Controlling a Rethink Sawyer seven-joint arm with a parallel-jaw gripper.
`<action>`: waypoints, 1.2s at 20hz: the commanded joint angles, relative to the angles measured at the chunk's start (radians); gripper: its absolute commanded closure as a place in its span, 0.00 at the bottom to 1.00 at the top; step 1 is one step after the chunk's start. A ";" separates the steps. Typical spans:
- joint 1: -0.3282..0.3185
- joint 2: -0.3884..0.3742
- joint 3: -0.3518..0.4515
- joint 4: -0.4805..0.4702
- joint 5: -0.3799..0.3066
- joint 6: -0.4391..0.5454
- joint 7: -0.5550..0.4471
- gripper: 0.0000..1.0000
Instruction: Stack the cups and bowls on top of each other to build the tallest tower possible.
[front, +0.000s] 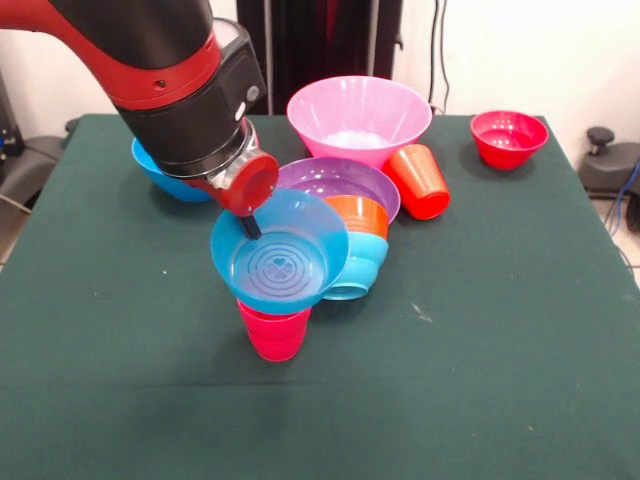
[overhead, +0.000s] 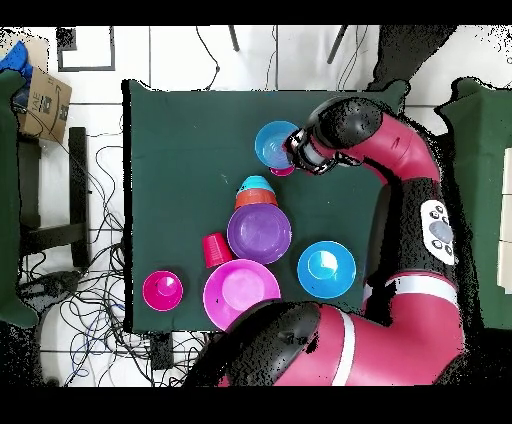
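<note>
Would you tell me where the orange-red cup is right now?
In the front view, the orange-red cup lies tipped on the table, right of the purple bowl and just in front of the large pink bowl.

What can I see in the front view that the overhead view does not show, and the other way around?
Only the front view shows the pinkish-red plastic cup clearly, standing upright under the tilted small blue plastic bowl. Only the overhead view shows the whole deep blue bowl. Both show the large pink bowl and the gripper at the small blue bowl's rim.
</note>
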 joint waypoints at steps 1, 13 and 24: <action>-0.017 -0.012 0.038 0.081 -0.071 -0.003 -0.084 1.00; -0.008 -0.007 0.040 0.123 -0.078 -0.098 -0.051 1.00; 0.002 -0.009 0.036 0.209 -0.081 -0.264 -0.006 1.00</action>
